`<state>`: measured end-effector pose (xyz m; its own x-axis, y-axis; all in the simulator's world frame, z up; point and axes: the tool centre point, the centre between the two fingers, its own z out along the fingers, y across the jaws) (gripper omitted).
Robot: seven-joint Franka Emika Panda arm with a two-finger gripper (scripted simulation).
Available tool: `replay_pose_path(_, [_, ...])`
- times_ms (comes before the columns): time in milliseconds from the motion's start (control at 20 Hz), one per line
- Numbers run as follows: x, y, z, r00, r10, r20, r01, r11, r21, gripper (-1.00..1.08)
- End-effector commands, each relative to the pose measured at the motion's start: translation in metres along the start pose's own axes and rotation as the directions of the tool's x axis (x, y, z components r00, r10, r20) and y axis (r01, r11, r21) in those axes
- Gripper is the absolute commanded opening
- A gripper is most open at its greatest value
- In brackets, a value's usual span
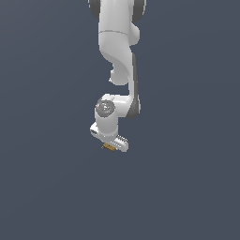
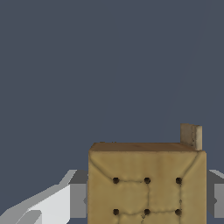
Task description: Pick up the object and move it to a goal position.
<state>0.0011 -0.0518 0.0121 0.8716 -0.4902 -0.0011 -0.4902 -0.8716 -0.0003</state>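
Note:
The object [image 2: 146,175] is a tan-brown square block with a stitched grid and dark dots on top. In the wrist view it fills the space between my two grey fingers [image 2: 78,199], which press its two sides. A small tan tab [image 2: 191,136] sticks up at one far corner of it. In the exterior view only a small tan edge of the object [image 1: 108,148] shows under the white hand. My gripper [image 1: 111,146] points down and is shut on the object. I cannot tell whether the object rests on the floor or hangs above it.
A plain dark blue-grey floor [image 1: 187,187] lies on all sides. The white arm [image 1: 117,47] comes down from the top of the exterior view. No goal marker shows.

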Motion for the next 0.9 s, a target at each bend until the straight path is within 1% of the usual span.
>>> replay_pose_path(0, [-0.003, 0.008, -0.001, 1.0, 0.001, -0.001, -0.001, 1.0, 0.0, -1.0])
replay_pose_path(300, [-0.018, 0.039, -0.005, 1.0, 0.001, -0.001, -0.001, 1.0, 0.0, -1.0])
replay_pose_path(650, [-0.044, 0.094, -0.011, 1.0, 0.001, -0.001, -0.001, 1.0, 0.0, -1.0])
replay_pose_path(850, [-0.056, 0.12, -0.014, 1.0, 0.001, -0.001, -0.001, 1.0, 0.0, -1.0])
